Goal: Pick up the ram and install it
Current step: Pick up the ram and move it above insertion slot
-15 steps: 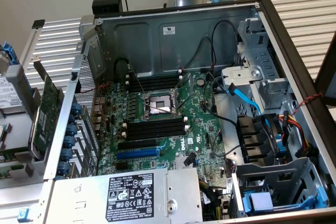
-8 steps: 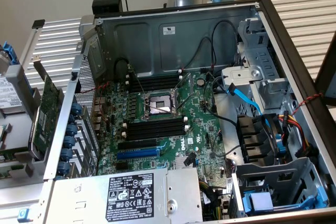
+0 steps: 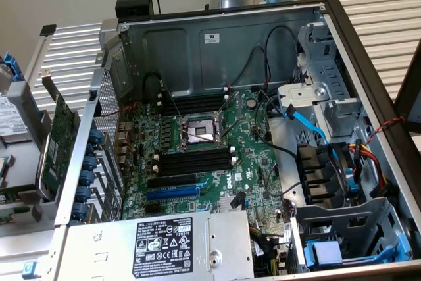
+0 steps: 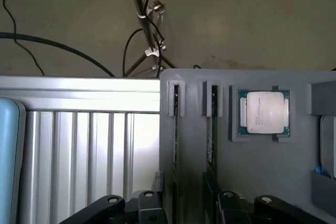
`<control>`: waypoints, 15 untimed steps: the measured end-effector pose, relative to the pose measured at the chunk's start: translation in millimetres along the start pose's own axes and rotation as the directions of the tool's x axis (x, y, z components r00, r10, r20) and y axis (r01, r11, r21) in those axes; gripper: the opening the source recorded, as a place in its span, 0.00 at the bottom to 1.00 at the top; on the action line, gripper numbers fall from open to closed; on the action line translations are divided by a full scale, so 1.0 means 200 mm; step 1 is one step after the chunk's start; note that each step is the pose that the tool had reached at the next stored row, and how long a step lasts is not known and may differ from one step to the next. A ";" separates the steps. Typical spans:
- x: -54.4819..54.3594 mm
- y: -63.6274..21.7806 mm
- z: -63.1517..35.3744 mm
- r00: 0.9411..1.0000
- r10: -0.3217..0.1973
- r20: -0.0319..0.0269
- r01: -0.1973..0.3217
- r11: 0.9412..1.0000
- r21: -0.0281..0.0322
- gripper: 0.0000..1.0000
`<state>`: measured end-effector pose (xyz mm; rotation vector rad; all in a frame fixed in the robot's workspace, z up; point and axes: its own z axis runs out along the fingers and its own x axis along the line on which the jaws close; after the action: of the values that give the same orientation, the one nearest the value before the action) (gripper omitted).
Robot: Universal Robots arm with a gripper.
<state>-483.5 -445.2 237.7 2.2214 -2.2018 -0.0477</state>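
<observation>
The gripper [image 4: 181,203], fingers apart, apparently straddles the ram [image 4: 176,145] standing edgewise in the tray [image 4: 262,171].

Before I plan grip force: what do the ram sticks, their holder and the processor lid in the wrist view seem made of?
The ram: green circuit board, seen edge-on. Holder tray: matte grey, probably moulded or printed plastic, no glint. Processor lid: brushed silvery metal, on a green board rim.
</observation>
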 end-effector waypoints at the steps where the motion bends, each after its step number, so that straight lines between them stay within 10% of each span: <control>1: 0.00 -0.003 0.009 1.000 0.000 0.000 0.000 1.000 0.000 0.42; 15: 0.00 -0.035 0.124 1.000 0.000 0.000 0.000 1.000 -0.001 0.42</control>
<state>-477.4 -445.7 212.6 2.2209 -2.2011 -0.0490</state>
